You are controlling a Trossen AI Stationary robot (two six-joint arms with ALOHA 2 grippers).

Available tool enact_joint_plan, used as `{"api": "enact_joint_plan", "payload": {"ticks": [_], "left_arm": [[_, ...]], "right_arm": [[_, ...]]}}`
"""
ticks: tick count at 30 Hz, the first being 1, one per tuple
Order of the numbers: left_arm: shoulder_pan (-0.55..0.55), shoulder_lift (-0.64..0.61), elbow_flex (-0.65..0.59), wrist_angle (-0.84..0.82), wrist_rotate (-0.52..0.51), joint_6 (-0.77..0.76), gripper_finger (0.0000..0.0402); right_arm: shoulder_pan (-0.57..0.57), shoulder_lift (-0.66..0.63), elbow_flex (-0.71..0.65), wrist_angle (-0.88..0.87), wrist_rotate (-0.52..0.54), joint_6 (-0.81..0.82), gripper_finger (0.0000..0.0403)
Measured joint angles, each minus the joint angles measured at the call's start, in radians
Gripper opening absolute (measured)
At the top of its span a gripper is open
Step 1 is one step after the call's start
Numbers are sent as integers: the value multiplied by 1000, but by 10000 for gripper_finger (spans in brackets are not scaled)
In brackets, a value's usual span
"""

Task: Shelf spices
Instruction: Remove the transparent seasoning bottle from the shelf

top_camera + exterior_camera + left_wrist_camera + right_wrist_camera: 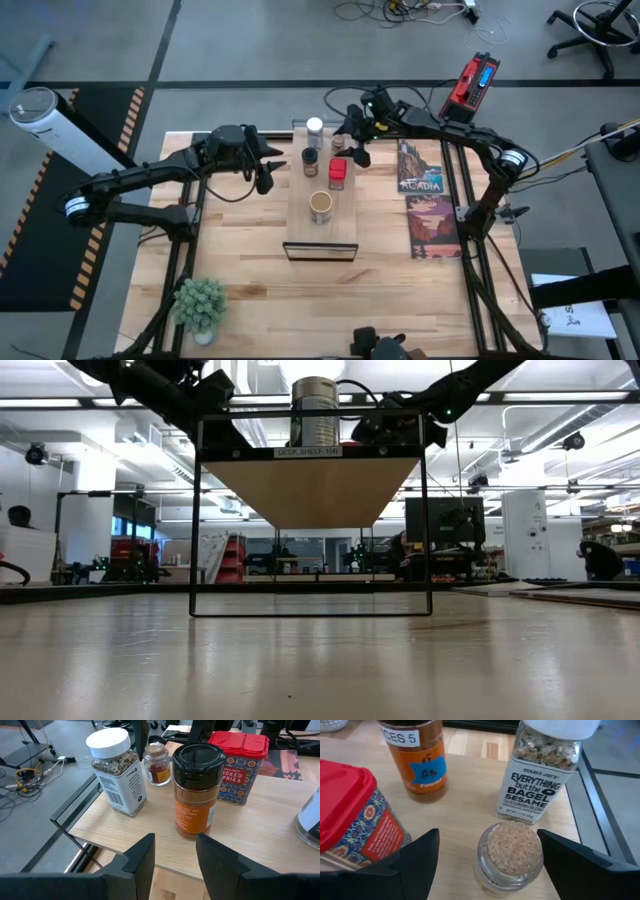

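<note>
On the shelf (pixel 322 235), the capped jar (pixel 315 127) stands at the far end, with the lidded jar (pixel 310 160) just in front of it. My right gripper (pixel 487 852) straddles the small corked jar (pixel 511 854), which is behind the tin (pixel 338 175). The wide round jar (pixel 320 206) stands nearest the shelf's front edge.

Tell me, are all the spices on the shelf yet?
Nearly. The white-capped jar, black-lidded jar, red tin and wide tan-topped jar stand on the pale wooden shelf. The right tool sits open around a small cork-topped glass jar, also there. Left tool waits beside. The right one still has to grip the corked jar before backing away.
</note>
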Motion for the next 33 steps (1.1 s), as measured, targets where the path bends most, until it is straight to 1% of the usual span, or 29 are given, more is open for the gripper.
{"api": "enact_joint_plan", "payload": {"ticks": [9, 16, 24, 33], "left_arm": [[0, 0, 0, -14, 0, -4, 133], [0, 0, 0, -14, 0, -7, 133], [0, 0, 0, -14, 0, -8, 133], [0, 0, 0, -17, 0, -8, 133]], "right_arm": [[4, 2, 0, -34, 17, 0, 293], [5, 2, 0, -6, 17, 0, 282], [10, 29, -1, 2, 19, 2, 282], [10, 31, -1, 16, 20, 2, 254]]}}
